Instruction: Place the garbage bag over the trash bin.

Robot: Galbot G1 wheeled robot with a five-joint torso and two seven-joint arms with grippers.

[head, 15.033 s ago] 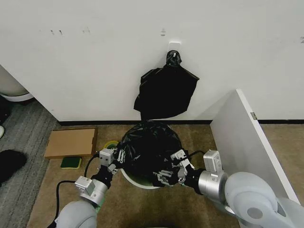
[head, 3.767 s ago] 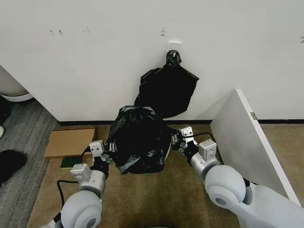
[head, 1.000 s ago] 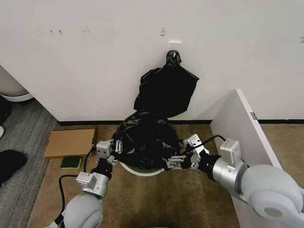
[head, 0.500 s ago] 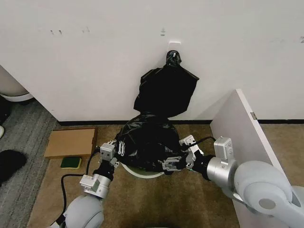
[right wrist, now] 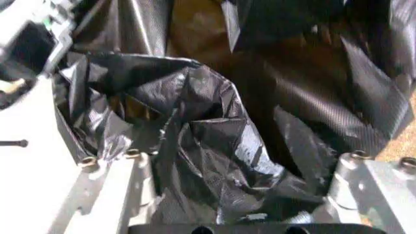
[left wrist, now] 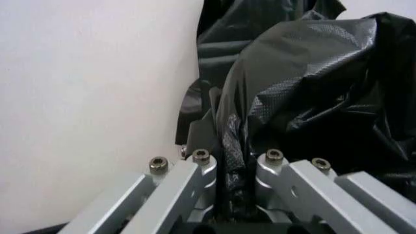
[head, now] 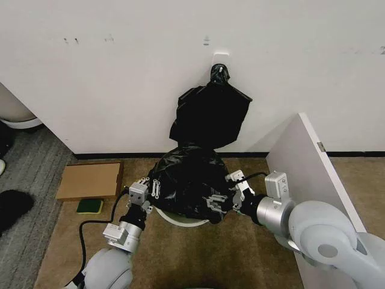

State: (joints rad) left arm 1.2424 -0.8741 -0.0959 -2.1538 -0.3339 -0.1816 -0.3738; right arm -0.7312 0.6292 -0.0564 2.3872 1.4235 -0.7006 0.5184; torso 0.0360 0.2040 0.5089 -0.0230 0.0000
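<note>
A thin, glossy, crinkled black plastic garbage bag (head: 191,180) lies heaped over a round white plastic trash bin (head: 179,219), whose rolled rim shows as a pale arc below the bag's near edge. The left gripper (head: 150,188) sits at the bag's left side, against the plastic. The right gripper (head: 221,201) is at the bag's lower right edge, with black film bunched at its jaws. The bin stands on a brown carpeted floor (head: 198,253). On the white wall (head: 120,72) behind hangs a black plastic bundle with a knotted top (head: 210,114). To the left lie a flat brown cardboard piece (head: 89,180) and a small green sponge (head: 89,206). A white panel (head: 307,174) stands at the right.
</note>
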